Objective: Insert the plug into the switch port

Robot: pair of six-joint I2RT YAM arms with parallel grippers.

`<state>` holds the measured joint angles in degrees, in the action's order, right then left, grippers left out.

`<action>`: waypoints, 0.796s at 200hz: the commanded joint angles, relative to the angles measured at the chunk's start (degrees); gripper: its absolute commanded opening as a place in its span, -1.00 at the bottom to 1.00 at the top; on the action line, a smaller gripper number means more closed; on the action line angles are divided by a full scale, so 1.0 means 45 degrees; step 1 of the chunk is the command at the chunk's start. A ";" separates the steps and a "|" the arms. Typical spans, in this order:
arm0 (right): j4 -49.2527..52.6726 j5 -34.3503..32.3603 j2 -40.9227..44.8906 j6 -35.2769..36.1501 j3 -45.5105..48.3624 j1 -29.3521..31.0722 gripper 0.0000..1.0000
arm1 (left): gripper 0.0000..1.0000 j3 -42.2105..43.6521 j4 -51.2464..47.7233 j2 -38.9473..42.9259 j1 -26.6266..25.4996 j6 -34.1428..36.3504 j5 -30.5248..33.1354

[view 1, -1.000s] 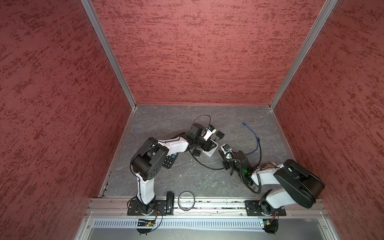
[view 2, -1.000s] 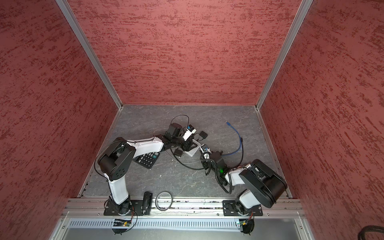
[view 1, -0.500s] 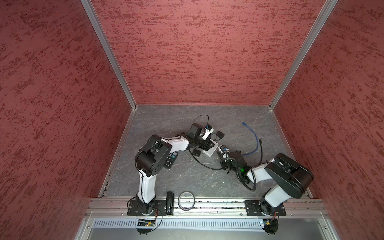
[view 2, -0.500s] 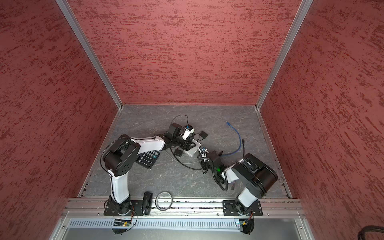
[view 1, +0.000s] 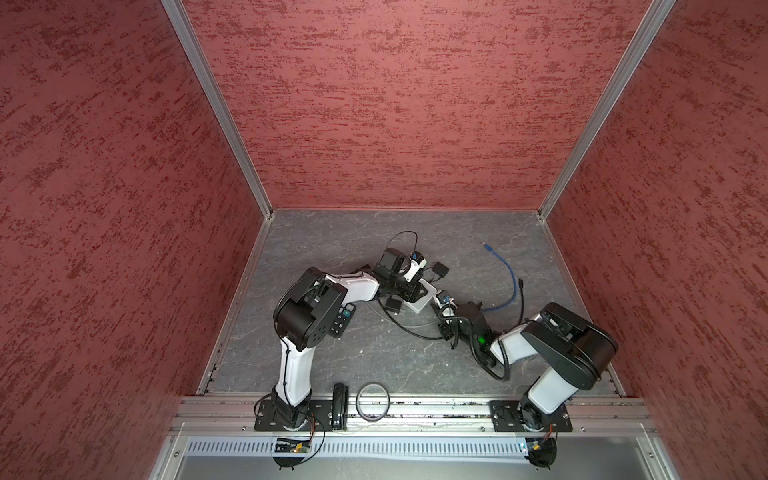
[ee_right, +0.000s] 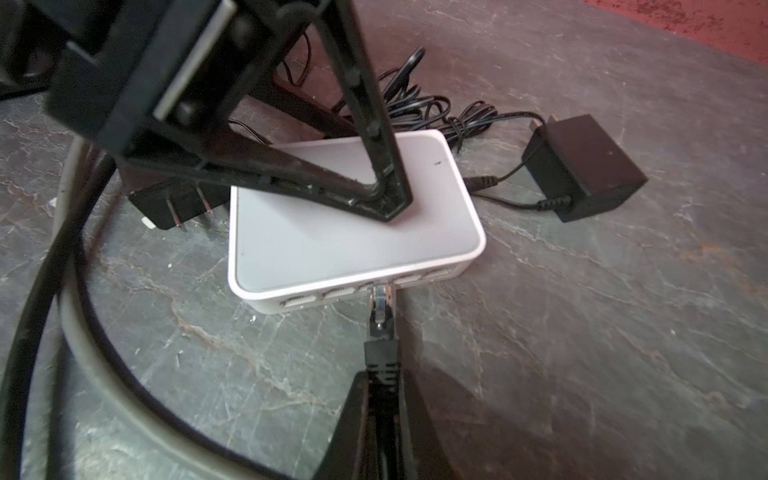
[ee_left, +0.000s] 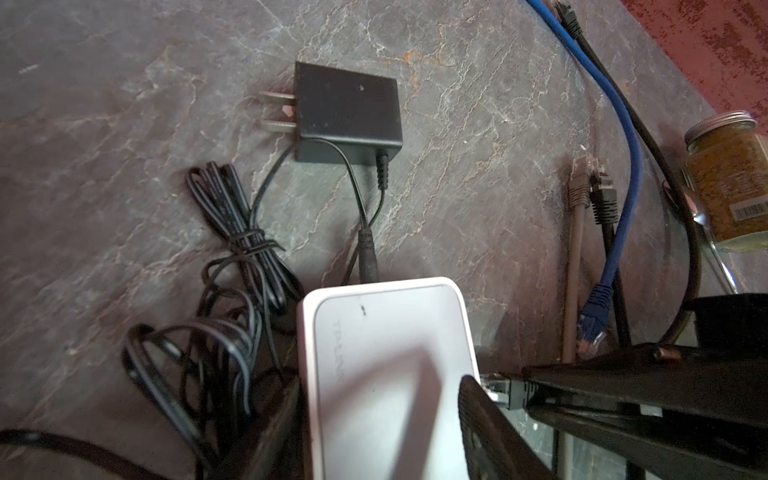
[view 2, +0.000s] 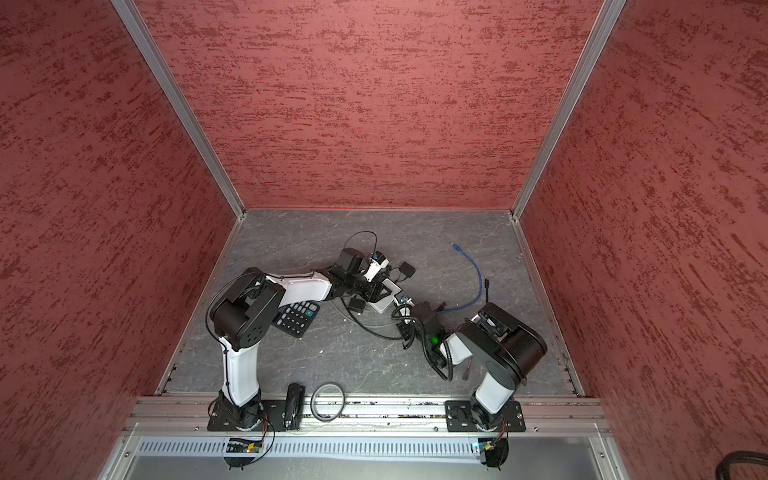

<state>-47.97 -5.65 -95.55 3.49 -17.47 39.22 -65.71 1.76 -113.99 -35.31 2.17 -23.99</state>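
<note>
Your right gripper [ee_right: 382, 384] is pinched tight on the black plug [ee_right: 380, 328] by its boot. Plug's clear tip sits at the port row [ee_right: 336, 294] of the white switch [ee_right: 332, 245], mid-row; seated or just touching, hard to say. Switch lies flat on the grey table [ee_right: 582, 332]. Your left gripper [ee_left: 378, 386]: jaws spread, one finger [ee_right: 388, 210] over the switch's top, other past its far edge

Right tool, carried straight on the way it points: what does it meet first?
The white switch. The right tool is shut on the black plug, whose tip sits at a middle port of the switch's front row; how far in, I cannot tell.
</note>
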 commanded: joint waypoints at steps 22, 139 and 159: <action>-0.1081 0.0152 -0.0092 0.0075 -0.0248 0.0115 -0.90 | 0.20 -0.0163 -0.0152 -0.0204 -0.0054 0.0005 -0.0310; -0.2361 -0.2146 -0.0466 -0.0621 0.0592 0.0126 -0.93 | 0.20 -0.0209 -0.0406 -0.0119 0.0074 0.0280 -0.0142; -0.2301 -0.2209 -0.0469 -0.0391 0.0524 0.0130 -0.93 | 0.20 -0.0226 -0.0456 -0.0117 0.0123 0.0366 -0.0155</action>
<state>-54.24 -12.86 -97.21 2.37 -15.38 39.46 -65.71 0.84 -113.99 -35.24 2.44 -23.99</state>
